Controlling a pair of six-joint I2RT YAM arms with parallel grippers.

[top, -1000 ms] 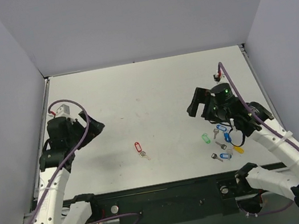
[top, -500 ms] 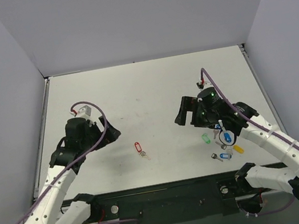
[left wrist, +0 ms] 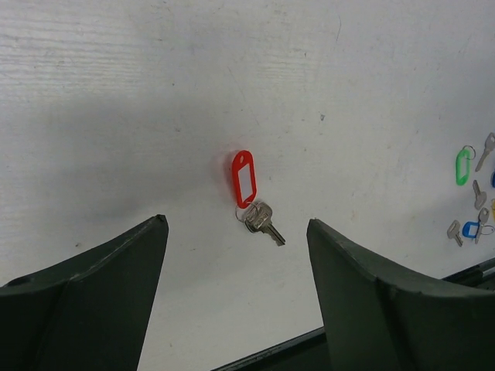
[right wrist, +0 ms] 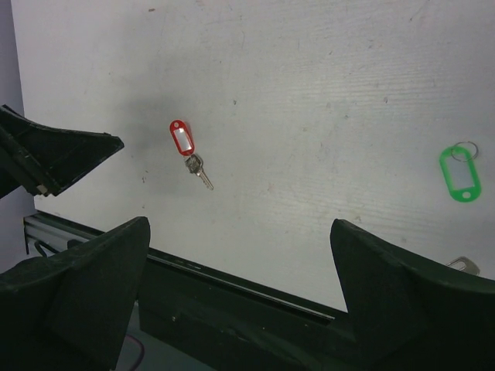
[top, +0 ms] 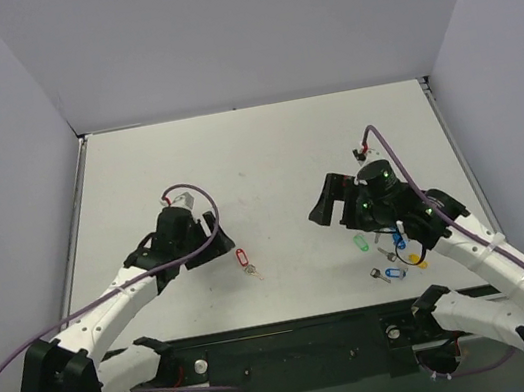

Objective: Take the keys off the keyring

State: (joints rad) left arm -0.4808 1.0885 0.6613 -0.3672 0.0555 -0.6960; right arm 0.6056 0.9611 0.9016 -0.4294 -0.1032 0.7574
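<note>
- The keyring is a smooth red plastic oblong with a thin wire ring.
- The key is small, shiny metal.
- The left gripper and right gripper gape wide, holding nothing.

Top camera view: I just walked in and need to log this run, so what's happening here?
The red keyring lies on the table with its key attached. The left gripper is open right beside it, holding nothing. The right gripper, also open and empty, faces it from farther off, near other tags and loose keys.
</note>
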